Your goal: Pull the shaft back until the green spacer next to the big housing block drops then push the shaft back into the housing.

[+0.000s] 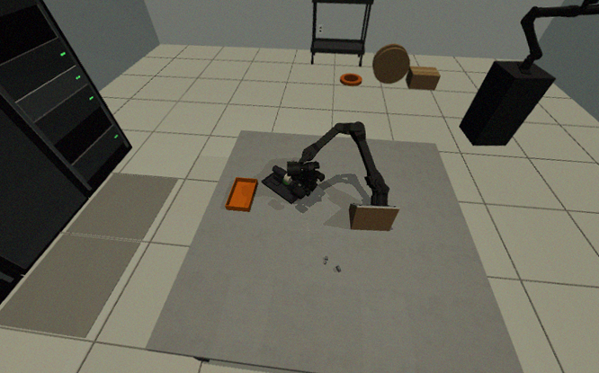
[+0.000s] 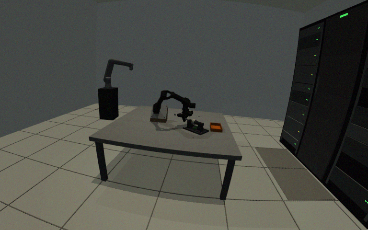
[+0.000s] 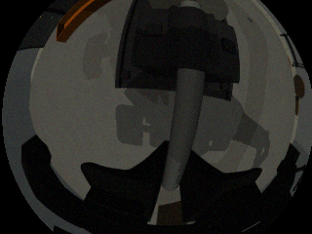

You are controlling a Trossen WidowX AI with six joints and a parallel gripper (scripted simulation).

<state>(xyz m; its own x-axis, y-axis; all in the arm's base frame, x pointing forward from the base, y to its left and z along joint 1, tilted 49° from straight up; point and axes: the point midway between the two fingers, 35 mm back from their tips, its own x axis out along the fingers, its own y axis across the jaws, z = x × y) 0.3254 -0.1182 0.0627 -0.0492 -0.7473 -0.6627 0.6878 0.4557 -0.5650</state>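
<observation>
My gripper [image 3: 172, 144] [image 2: 185, 120] is shut on the near end of the grey shaft [image 3: 189, 102]. The shaft runs from the fingers into the dark near support [image 3: 187, 46] of the fixture. The fixture's black base plate [image 1: 273, 188] [image 2: 201, 132] lies on the table. In the exterior view, a pale spacer [image 2: 193, 121] sits around the shaft line between the near support and the dark housing [image 2: 200, 124]. A small green patch [image 2: 195, 127] shows low between them, near the base plate; its exact resting place is unclear. The far shaft end is hidden.
An orange tray [image 1: 242, 195] [image 2: 216, 127] stands beyond the housing side of the fixture. The arm's base sits on a wood-sided block [image 1: 374, 217]. Two small grey pieces [image 1: 325, 260] [image 1: 337, 269] lie on the grey table [image 1: 270, 304].
</observation>
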